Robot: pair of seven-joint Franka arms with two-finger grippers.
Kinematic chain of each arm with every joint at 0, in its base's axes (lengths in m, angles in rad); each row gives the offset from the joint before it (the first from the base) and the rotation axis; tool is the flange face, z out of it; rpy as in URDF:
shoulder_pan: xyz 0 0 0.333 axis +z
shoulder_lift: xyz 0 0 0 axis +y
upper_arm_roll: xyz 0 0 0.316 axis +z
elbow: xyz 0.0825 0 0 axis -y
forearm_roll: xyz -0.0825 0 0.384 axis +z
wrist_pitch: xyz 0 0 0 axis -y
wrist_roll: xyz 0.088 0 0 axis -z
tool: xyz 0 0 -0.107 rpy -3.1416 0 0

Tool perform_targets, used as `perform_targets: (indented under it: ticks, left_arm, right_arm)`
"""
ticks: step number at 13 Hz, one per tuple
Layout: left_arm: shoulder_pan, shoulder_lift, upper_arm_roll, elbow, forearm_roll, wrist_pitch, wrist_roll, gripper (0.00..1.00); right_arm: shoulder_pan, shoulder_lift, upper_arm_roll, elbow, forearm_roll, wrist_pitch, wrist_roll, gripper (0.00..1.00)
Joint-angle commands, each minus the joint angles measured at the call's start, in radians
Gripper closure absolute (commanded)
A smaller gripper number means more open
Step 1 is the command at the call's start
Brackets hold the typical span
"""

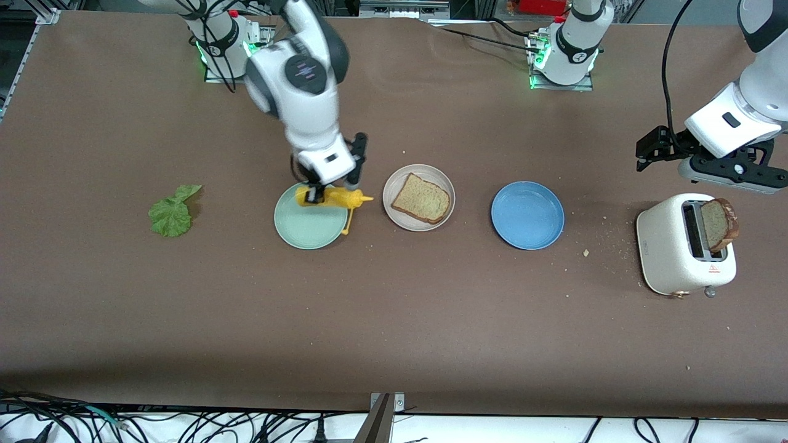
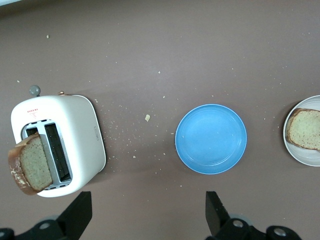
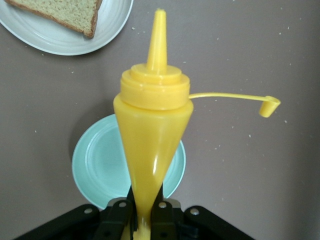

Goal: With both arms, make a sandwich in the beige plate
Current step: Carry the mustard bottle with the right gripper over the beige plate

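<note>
Right hand holds a yellow squeeze bottle over the mint plate; one bread slice lies on the beige plate.

With the beige plate (image 1: 418,197) as landmark: well toward the right arm's end of the bench (image 1: 394,320) lies a lettuce leaf (image 1: 172,213); closer, just beside the beige plate, is the mint green plate (image 1: 309,226). Over it the right hand (image 1: 316,195) is clenched on the yellow squeeze bottle (image 1: 333,197), held tilted, nozzle toward the beige plate, its cap dangling on a strap. A bread slice (image 1: 422,199) lies on the beige plate. Toward the left arm's end sits a blue plate (image 1: 527,215), then a white toaster (image 1: 683,244) with a second bread slice (image 1: 719,224) sticking out of a slot. The left hand (image 1: 732,172) hangs over bare table near the toaster, fingers (image 2: 77,212) spread wide, grasping nothing.
</note>
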Motion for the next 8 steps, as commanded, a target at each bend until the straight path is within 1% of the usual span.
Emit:
perform_targets:
  ticks: [1, 3, 4, 6, 8]
  left_arm:
    - [-0.009, -0.004, 0.009, 0.002, -0.015, 0.002, -0.007, 0.0]
    - [-0.009, -0.004, 0.009, 0.002, -0.015, 0.002, -0.006, 0.0]
    - [-0.009, -0.004, 0.009, 0.002, -0.015, 0.002, -0.005, 0.0]
    - [-0.009, -0.004, 0.009, 0.002, -0.015, 0.002, -0.005, 0.0]
    - [-0.007, -0.004, 0.01, 0.002, -0.015, 0.002, -0.005, 0.0]
  right_arm:
    - [0.117, 0.077, -0.018, 0.082, -0.161, -0.127, 0.202, 1.0]
    - [0.174, 0.181, -0.018, 0.183, -0.21, -0.237, 0.264, 1.0]
    - [0.202, 0.226, -0.021, 0.217, -0.234, -0.273, 0.303, 1.0]
    - [0.231, 0.289, -0.021, 0.253, -0.267, -0.302, 0.362, 1.0]
    - [0.242, 0.323, -0.021, 0.256, -0.296, -0.304, 0.368, 1.0]
